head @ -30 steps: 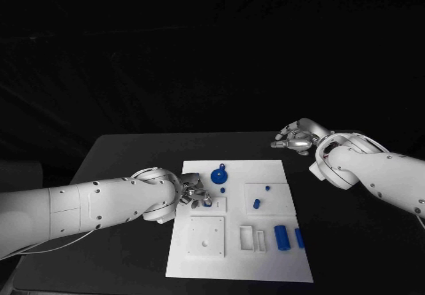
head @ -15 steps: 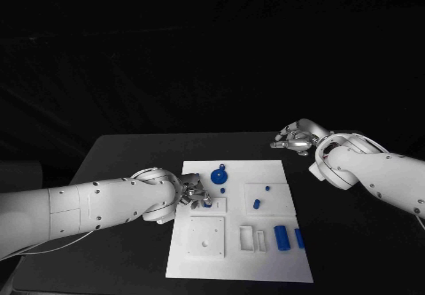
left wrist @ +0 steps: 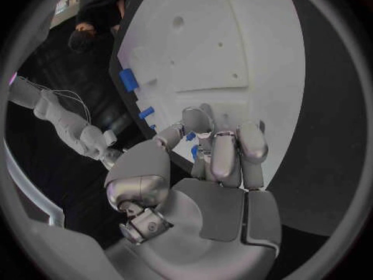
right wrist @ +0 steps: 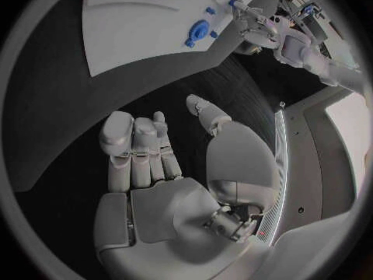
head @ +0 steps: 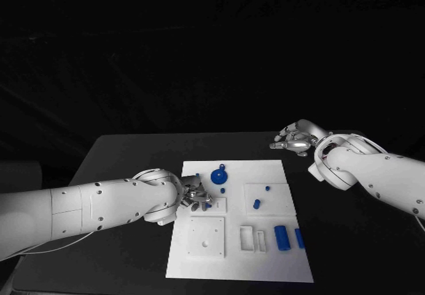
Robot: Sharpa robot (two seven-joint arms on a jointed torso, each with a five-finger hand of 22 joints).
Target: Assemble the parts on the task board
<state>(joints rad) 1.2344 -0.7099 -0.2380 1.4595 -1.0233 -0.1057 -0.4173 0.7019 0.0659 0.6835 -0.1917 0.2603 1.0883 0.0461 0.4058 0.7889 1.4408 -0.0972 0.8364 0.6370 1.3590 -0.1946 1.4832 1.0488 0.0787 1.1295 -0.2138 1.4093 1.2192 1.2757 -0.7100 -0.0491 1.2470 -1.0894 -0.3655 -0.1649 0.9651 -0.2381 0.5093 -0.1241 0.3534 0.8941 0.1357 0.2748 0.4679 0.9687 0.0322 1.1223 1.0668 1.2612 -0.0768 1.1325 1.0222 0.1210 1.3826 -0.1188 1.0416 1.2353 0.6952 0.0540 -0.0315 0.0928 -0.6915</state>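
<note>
board: white task board [head: 206, 261] mid-table, blue parts scattered on it
peg: small blue peg [head: 206, 206] at board's 9 o'clock edge, upright I think
left hand [head: 193, 195]: pinching that peg
right hand [head: 295, 139]: off board at 1 o'clock, fingers apart, holding nothing

The left arm is stretched in low, and its left hand [head: 196, 198] [left wrist: 204, 168] is held palm-down with fingers curled together at their tips. The right arm is bent, and the right hand [head: 295, 139] [right wrist: 167, 168] is held raised, fingers loosely curled, nothing gripped.
</note>
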